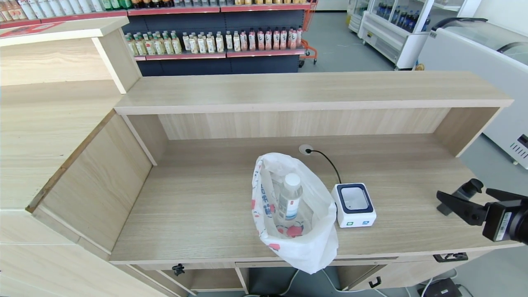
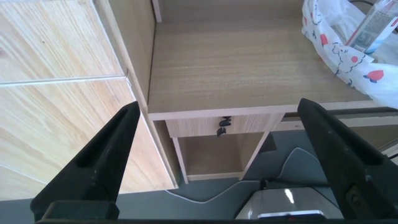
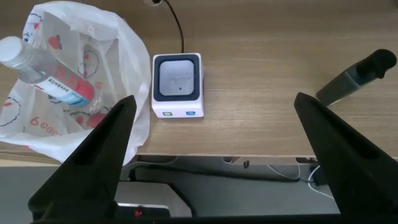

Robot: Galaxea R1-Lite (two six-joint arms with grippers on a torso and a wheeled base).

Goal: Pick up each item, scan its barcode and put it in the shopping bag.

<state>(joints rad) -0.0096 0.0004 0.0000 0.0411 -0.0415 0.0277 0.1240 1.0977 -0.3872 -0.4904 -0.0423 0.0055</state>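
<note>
Right wrist view: right pincer [image 3: 214,102] spread wide, empty, above the table's [image 3: 261,74] front edge, to the right of the barcode scanner [image 3: 178,84]. Left pincer [image 2: 219,107] equally wide, empty, off the table's front-left edge. Clear bottle [image 1: 290,198], white cap, inside shopping bag [image 1: 264,214]. Bottle label unreadable; bag shows red motifs.

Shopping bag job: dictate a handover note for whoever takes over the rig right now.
Left gripper: open, empty, off the counter's front left corner.
Right gripper: open, empty, over the counter's right end.
Bottle stands inside the shopping bag, beside the scanner.
Done: bottle bagged.
Left: scan and bag any further items.
</note>
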